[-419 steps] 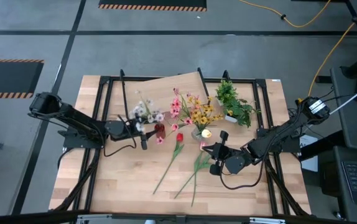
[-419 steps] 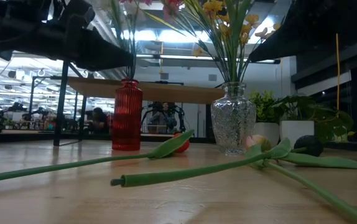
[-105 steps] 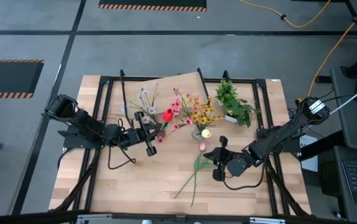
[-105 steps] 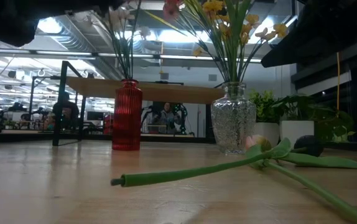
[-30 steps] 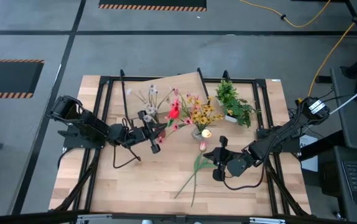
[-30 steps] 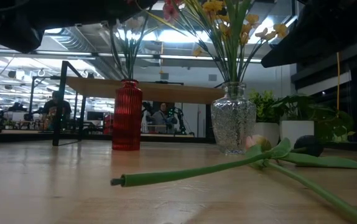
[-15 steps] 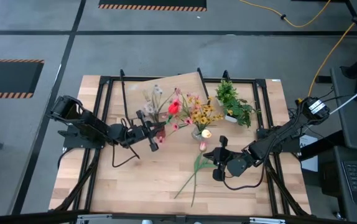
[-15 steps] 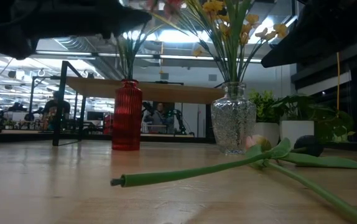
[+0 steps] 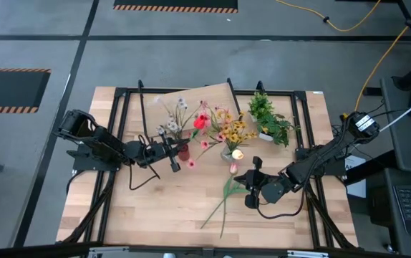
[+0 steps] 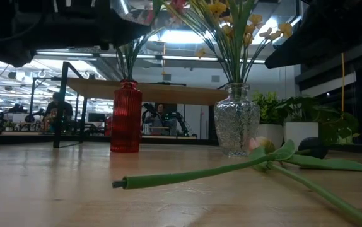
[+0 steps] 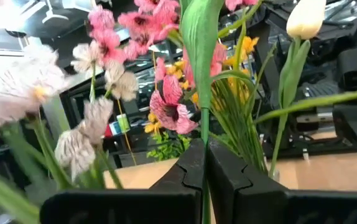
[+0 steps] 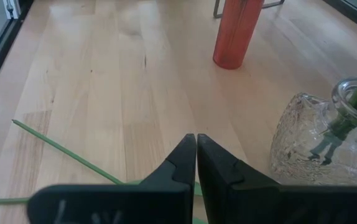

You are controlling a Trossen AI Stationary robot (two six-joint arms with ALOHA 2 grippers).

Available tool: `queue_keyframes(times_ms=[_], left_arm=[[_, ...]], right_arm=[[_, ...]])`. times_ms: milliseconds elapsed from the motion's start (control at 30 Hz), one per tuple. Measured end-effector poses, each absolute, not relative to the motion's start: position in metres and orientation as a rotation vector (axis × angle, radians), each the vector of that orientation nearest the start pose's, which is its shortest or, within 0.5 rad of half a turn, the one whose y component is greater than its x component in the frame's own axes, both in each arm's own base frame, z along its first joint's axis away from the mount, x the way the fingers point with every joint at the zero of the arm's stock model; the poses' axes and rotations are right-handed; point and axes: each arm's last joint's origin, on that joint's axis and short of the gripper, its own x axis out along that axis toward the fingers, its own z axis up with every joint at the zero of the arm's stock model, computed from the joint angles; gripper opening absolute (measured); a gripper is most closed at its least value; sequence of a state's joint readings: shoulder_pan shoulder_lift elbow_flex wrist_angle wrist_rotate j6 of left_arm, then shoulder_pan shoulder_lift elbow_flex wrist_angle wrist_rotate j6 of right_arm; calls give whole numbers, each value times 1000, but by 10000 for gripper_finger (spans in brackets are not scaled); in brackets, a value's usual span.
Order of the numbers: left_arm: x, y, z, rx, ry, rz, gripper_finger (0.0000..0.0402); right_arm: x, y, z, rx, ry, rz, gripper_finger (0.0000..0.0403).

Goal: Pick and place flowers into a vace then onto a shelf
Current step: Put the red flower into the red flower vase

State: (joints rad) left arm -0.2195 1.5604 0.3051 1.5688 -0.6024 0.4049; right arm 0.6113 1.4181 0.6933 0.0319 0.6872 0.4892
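Note:
My left gripper (image 9: 171,153) is shut on a red flower (image 9: 201,122), right beside the red vase (image 9: 183,150) that holds white flowers (image 9: 180,106). A clear glass vase (image 9: 227,152) holds yellow and pink flowers. A pink-headed flower (image 9: 232,169) and a second stem lie flat on the table (image 10: 187,176). My right gripper (image 9: 250,183) hangs shut just above these stems and touches nothing that I can see. The shelf (image 9: 191,97) stands at the far side on black legs. My left gripper pinches the red flower's green stem (image 11: 204,127) between its two fingers, below the long leaf. The fingers come level from the table's left and lie across the stem. The stem stands about upright, head above the fingers; its lower end is hidden by the gripper.
A bushy potted plant (image 9: 270,118) in a white pot stands at the far right. The black shelf legs (image 9: 142,107) rise behind the red vase. Bare wood lies toward the near left (image 9: 134,208). People and equipment show in the room beyond the table (image 10: 55,110).
My left gripper has risen a little and shut on the stem. The red flower has tipped more upright, its head moving toward the far edge. The white flowers in the red vase have swayed. My right arm has kept still.

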Motion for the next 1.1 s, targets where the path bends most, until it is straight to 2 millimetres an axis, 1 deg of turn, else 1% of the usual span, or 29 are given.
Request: queue_keyframes(times_ms=[333, 633, 967, 1100], left_arm=[[228, -34, 173, 258, -175, 430, 3], [227, -34, 172, 233, -177, 430, 4], [224, -40, 172, 238, -147, 510, 4], [223, -41, 170, 239, -142, 506, 5]], right_arm=[[234, 141, 189, 58, 514, -202, 20], [234, 141, 189, 58, 514, -202, 20], [234, 141, 189, 57, 514, -202, 20], [234, 141, 189, 57, 514, -203, 20]])
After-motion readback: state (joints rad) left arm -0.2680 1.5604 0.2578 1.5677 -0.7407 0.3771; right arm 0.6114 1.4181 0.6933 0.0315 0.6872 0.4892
